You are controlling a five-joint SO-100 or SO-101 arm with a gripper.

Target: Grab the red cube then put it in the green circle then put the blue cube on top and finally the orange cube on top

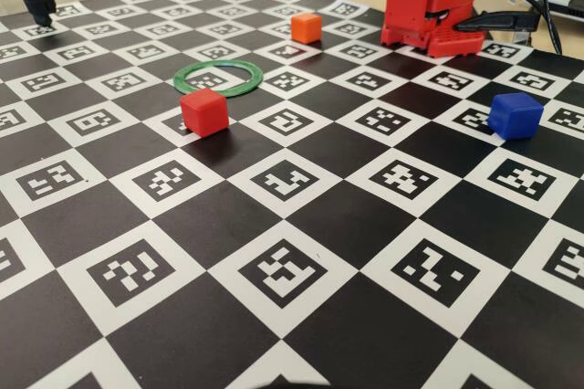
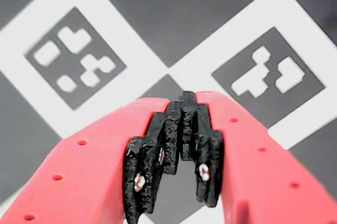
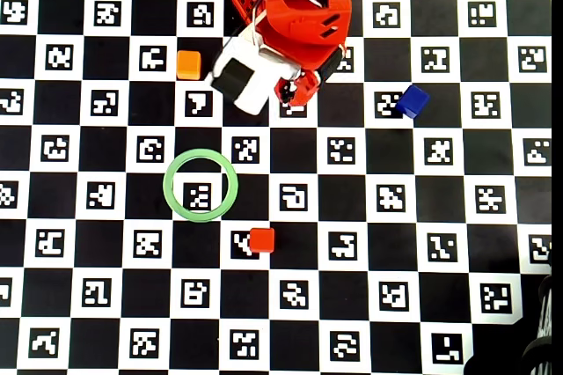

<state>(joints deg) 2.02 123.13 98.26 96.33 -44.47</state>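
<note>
So the small matte red plastic cube (image 3: 261,239) sits loose on the checkered marker-print tabletop (image 3: 440,305), just right of and nearer than the thin flat green ring (image 3: 201,185) in the overhead view, not touching it. It looks light, rigid and a bit slick, so I'd pinch two opposite flat faces squarely. The red two-finger gripper (image 2: 176,179) has its black pads together on nothing, parked by the arm's base. The blue plastic cube (image 3: 412,100) and orange plastic cube (image 3: 188,64) sit well apart; nothing blocks the path.
</note>
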